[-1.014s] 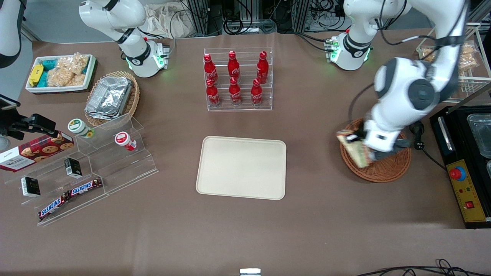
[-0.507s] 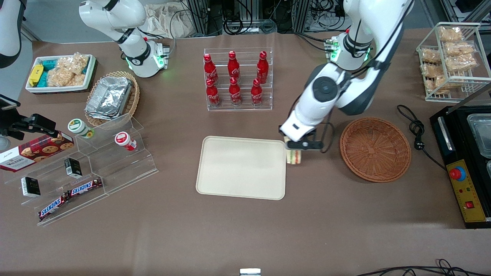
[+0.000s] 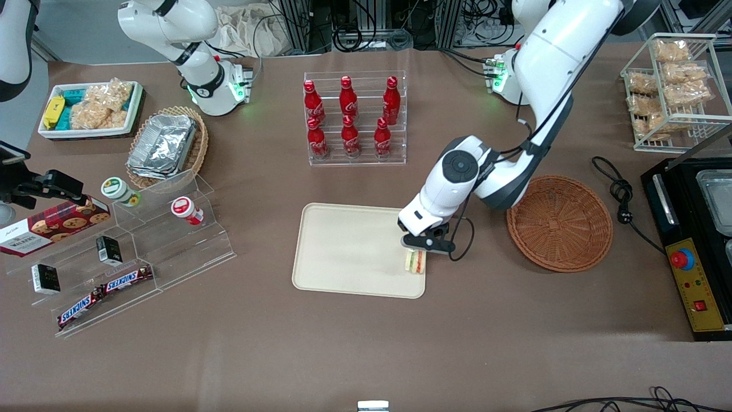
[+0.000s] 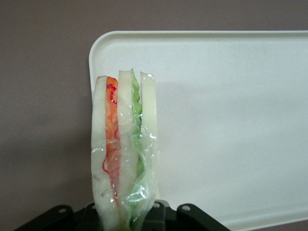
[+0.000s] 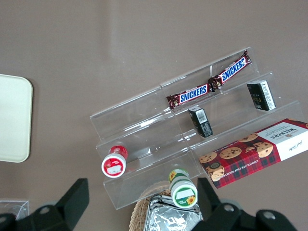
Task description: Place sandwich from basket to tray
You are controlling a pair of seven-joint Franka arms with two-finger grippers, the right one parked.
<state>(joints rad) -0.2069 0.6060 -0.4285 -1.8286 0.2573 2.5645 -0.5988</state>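
A wrapped triangular sandwich (image 3: 416,261) (image 4: 124,154), pale bread with orange-red and green filling, stands upright with my left gripper (image 3: 421,247) shut on it. It is over the edge of the cream tray (image 3: 349,252) (image 4: 231,110) that faces the basket, near the tray corner closest to the front camera. Whether the sandwich touches the tray I cannot tell. The reddish-brown wicker basket (image 3: 559,223) sits beside the tray, toward the working arm's end, with nothing in it.
An acrylic rack of red cola bottles (image 3: 354,117) stands farther from the front camera than the tray. A stepped acrylic shelf of snacks (image 3: 143,246) lies toward the parked arm's end. A wire rack of bagged snacks (image 3: 675,86), a black machine (image 3: 695,246) and a cable (image 3: 620,191) flank the basket.
My gripper brought the sandwich down from above the basket, carried it across to the tray's edge, then moved over the tray's rim and nearer the front camera. The basket is left empty.
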